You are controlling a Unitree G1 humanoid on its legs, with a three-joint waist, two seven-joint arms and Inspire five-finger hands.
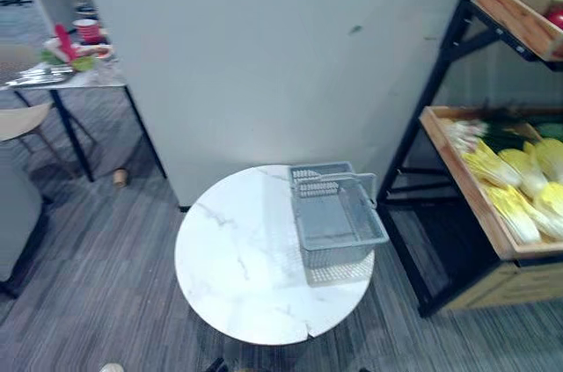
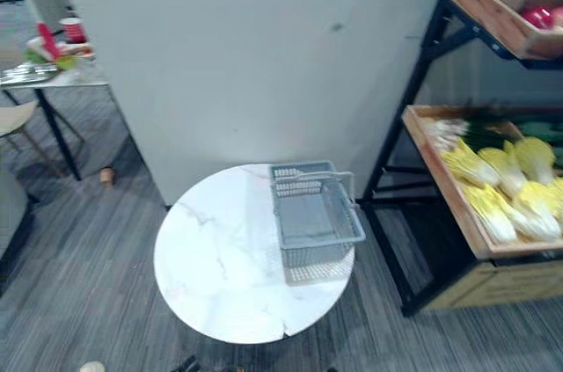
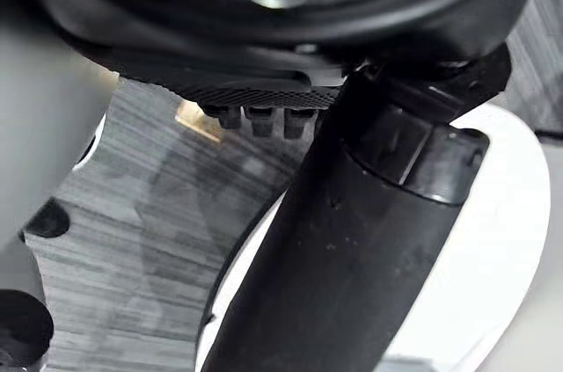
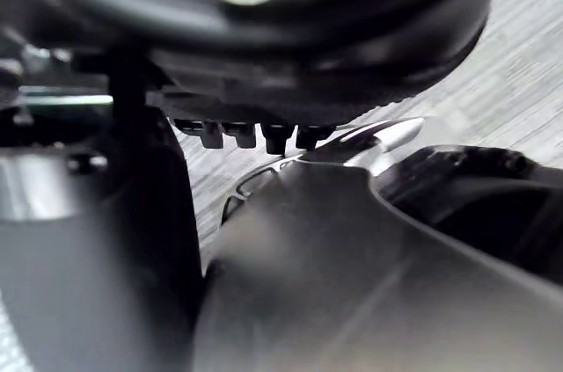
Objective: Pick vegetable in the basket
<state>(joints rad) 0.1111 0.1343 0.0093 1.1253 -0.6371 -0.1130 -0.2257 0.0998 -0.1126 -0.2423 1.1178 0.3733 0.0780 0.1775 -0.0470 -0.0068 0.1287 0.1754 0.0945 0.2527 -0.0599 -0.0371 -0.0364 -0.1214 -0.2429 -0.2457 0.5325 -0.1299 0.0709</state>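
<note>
Start at the left hand [image 3: 281, 29] and the right hand [image 4: 264, 55]: dark bulk close to each wrist camera, low above grey striped floor. Released or clenched: not determinable for either.

Locate the round white marble-look surface [image 1: 237, 275] directly ahead and below. Find the grey slatted plastic basket [image 1: 339, 227] on its right part, long axis running away from the robot, handle across the far end, interior bare.

Look further right to the black metal rack [image 1: 433, 82]. Note the task's vegetables, pale yellow-green cabbages [image 1: 515, 183], lying in the lower wooden crate [image 1: 462, 180], well apart from the basket, to its right and slightly beyond. Judge the right hand the nearer one for that reach.

Treat the crate's right end as cut off. Regard the dark green stalks [image 1: 506, 136] behind the cabbages as hard to identify.
</note>
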